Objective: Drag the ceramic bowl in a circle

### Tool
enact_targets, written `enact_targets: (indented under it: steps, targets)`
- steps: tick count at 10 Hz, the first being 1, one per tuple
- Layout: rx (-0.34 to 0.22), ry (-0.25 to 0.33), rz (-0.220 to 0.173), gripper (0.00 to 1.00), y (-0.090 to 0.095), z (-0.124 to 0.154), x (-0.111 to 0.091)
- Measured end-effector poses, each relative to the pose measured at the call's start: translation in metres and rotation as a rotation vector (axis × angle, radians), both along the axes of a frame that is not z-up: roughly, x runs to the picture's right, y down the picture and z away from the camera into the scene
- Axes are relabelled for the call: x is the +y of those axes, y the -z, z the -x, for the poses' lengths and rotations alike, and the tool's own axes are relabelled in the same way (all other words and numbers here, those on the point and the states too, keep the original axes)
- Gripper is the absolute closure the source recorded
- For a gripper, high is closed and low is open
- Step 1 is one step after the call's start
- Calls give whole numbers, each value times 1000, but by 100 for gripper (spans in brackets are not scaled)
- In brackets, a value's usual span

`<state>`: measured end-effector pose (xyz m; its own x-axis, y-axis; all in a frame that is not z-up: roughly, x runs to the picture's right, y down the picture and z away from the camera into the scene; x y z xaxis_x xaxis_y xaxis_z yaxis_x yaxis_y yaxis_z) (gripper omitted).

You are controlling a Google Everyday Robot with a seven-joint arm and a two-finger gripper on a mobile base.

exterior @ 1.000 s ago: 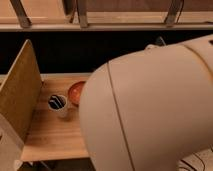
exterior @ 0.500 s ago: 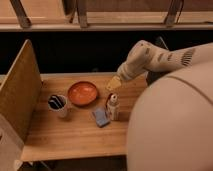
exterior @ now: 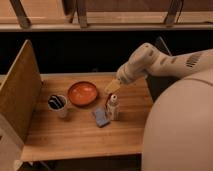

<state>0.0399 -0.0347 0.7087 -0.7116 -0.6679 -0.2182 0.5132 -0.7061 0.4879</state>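
From my seat the ceramic bowl [exterior: 83,93] sits on the table [exterior: 75,137] a little left of the middle and towards the far edge; it is a shallow round dish, orange-red inside with a darker rim, upright, and I can see nothing in it; it is the widest dish on the table. Just to the right of its rim hangs the claw [exterior: 112,86], a pale yellowish tip pointing down and to the left towards the bowl; it looks close to the rim, but I cannot tell whether it touches it, nor how far the claw is open, and I see nothing that it has hold of. Behind the claw the white arm [exterior: 150,62] comes in from the right; the forearm runs roughly level over the far right corner of the table, then bends at a thick rounded joint and slopes down to the claw; the big white curve of the robot's body [exterior: 180,130] fills the lower right of my view and hides that end of the table. Directly below the claw stands a small pale bottle [exterior: 113,106], upright, near the bowl's right side but apart from it; a small blue object [exterior: 101,117] lies flat just beside the bottle on its left. Left of the bowl, near it, stands a small white cup [exterior: 57,103] with dark striped contents. A tall wooden panel [exterior: 20,95] closes off the left side of the table.
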Motion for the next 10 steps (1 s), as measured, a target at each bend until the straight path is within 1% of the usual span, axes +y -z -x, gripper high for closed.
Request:
enact_targets:
  steps: [1,2,3,4,6,7,8,10]
  targets:
    - [2,0,0,20,0,-1,0]
    - [21,-21,-4,20,-3,-12,0]
    - [32,-36,-10,20,-8,-19,-2]
    - [31,-39,-17,20,-15,-18,-4]
    - [38,-29,-43,20,-40,-8,-13]
    - [43,-20,-52,20,-48,-5,-15]
    - [41,4,-69,20,-62,4,-18]
    - [-3,44,-89,20,-77,30,-23]
